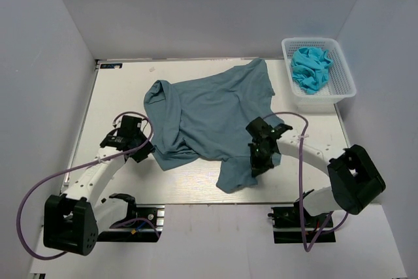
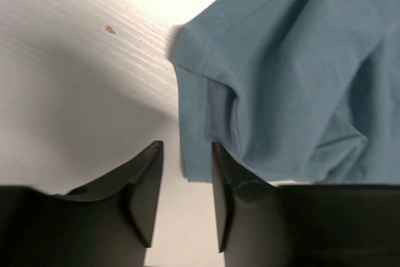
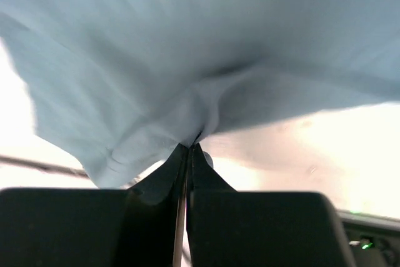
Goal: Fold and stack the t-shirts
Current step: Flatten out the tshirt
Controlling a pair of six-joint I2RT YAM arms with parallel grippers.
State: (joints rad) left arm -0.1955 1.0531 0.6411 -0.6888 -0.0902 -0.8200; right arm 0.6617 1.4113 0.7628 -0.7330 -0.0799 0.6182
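A slate-blue t-shirt (image 1: 209,112) lies crumpled in the middle of the white table. My left gripper (image 1: 145,151) is open at the shirt's near left corner; in the left wrist view (image 2: 186,154) a hemmed corner of the shirt (image 2: 281,79) lies between and just ahead of the fingertips. My right gripper (image 1: 257,161) is shut on the shirt's near right part and lifts the cloth; in the right wrist view (image 3: 190,148) the shirt (image 3: 187,54) bunches at the shut tips. A second, brighter turquoise t-shirt (image 1: 310,68) lies crumpled in a white basket.
The white basket (image 1: 346,76) stands at the table's far right corner. Grey walls enclose the table on the left, back and right. Purple cables loop from both arms near the table's front edge (image 1: 196,202).
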